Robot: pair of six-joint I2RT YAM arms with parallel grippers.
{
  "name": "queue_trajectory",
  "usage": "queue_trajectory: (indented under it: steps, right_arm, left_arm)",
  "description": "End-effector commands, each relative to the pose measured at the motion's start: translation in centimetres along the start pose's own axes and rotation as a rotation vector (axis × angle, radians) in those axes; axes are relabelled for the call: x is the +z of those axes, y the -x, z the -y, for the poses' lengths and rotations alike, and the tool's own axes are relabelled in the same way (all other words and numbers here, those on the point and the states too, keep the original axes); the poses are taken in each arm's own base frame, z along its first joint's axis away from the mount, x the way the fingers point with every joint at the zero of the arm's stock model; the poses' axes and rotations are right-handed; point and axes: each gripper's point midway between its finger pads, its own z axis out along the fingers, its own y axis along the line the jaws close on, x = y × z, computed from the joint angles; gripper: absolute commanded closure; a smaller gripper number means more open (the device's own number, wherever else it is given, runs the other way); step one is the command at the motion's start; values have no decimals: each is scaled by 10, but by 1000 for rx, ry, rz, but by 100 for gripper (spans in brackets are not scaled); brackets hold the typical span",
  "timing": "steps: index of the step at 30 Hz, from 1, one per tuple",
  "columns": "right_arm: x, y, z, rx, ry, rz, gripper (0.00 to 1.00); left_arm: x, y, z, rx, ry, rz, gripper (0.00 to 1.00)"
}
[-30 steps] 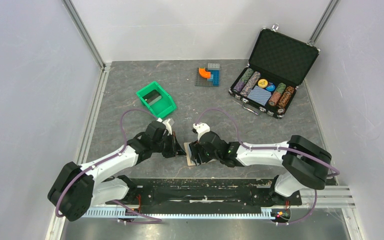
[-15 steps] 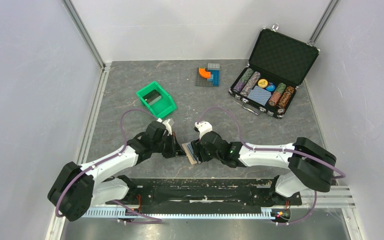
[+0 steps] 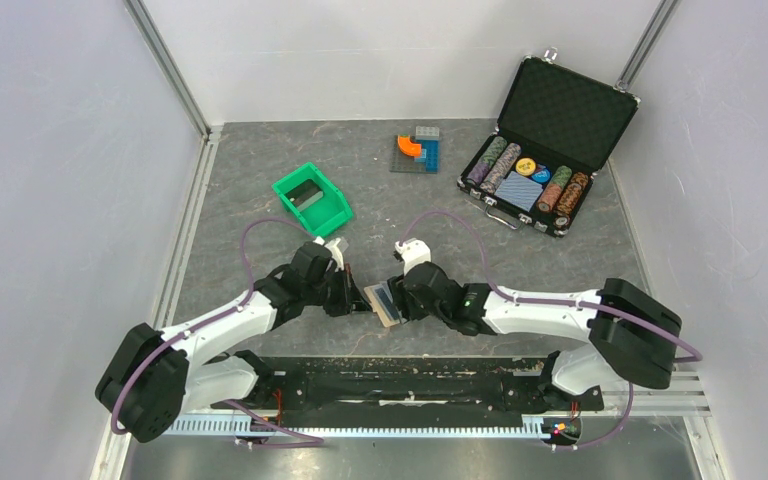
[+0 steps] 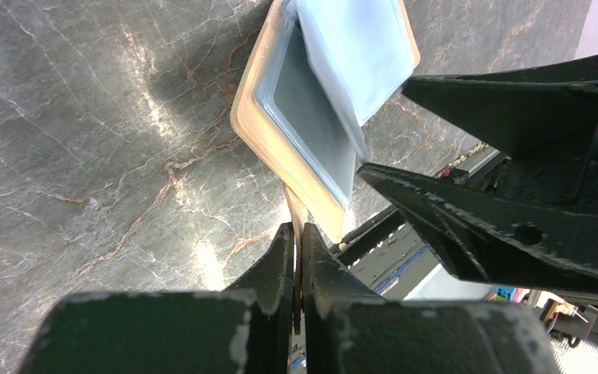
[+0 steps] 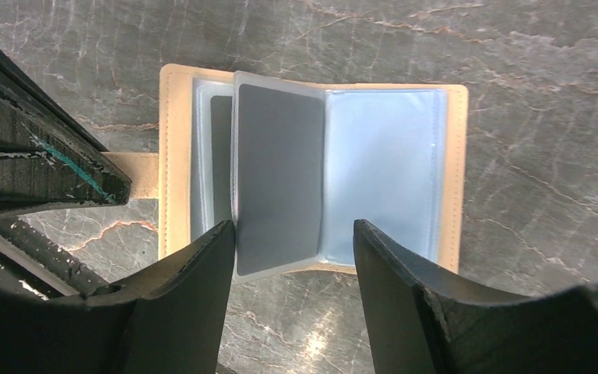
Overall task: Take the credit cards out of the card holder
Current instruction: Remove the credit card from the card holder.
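Note:
The card holder [image 5: 455, 171] lies spread open on the table, tan-edged with light blue pockets. A dark grey credit card [image 5: 279, 171] sits in its raised middle sleeve, and a second card [image 5: 219, 156] shows in the pocket behind it. My left gripper [image 4: 296, 227] is shut on the holder's strap tab [image 4: 296, 209]. My right gripper [image 5: 293, 226] is open at the holder's near edge, its jaws either side of the middle sleeve's lower end. From above, both grippers meet at the holder [image 3: 385, 303].
A green bin [image 3: 312, 198] stands behind the left arm. An open black chip case [image 3: 545, 150] with poker chips sits at the back right. Coloured blocks [image 3: 418, 150] lie at the back centre. The arms' mounting rail [image 3: 410, 375] runs along the near edge.
My right gripper has moved slightly right and up, and its jaws have narrowed a little. The holder's blue inner sleeve now shows more. The left gripper has kept its grip.

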Motion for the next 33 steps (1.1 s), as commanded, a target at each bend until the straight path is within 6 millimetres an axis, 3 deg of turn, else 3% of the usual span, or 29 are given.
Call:
queue_trajectory:
  steps: [1,8,16,21,22,24,25,29,33]
  right_arm:
    - [-14,20,18,-18,-95,62,41]
    - [-27,30,37,-10,-151,93,42]
    - [-23,34,49,32,-79,90,43]
    - [-13,30,47,85,26,80,45]
    - [-11,30,47,91,36,80,47]
    - [-9,28,45,98,64,76,50]
    - [-9,28,42,100,81,73,52]
    - [-9,31,33,116,140,92,60]
    - [-7,33,15,151,251,90,63]
  left_arm:
    - [-1,-4,0,11,7,-23,98]
    - [-4,-3,-15,19,102,-29,98]
    - [-13,11,-37,55,276,2,96]
    - [-23,34,-51,51,421,72,84]
    - [-27,41,-55,46,454,103,77]
    - [-35,54,-50,39,462,156,64]
    - [-37,59,-44,39,446,178,62]
    - [-37,72,0,57,239,236,61]
    - [-26,68,36,39,32,207,61]
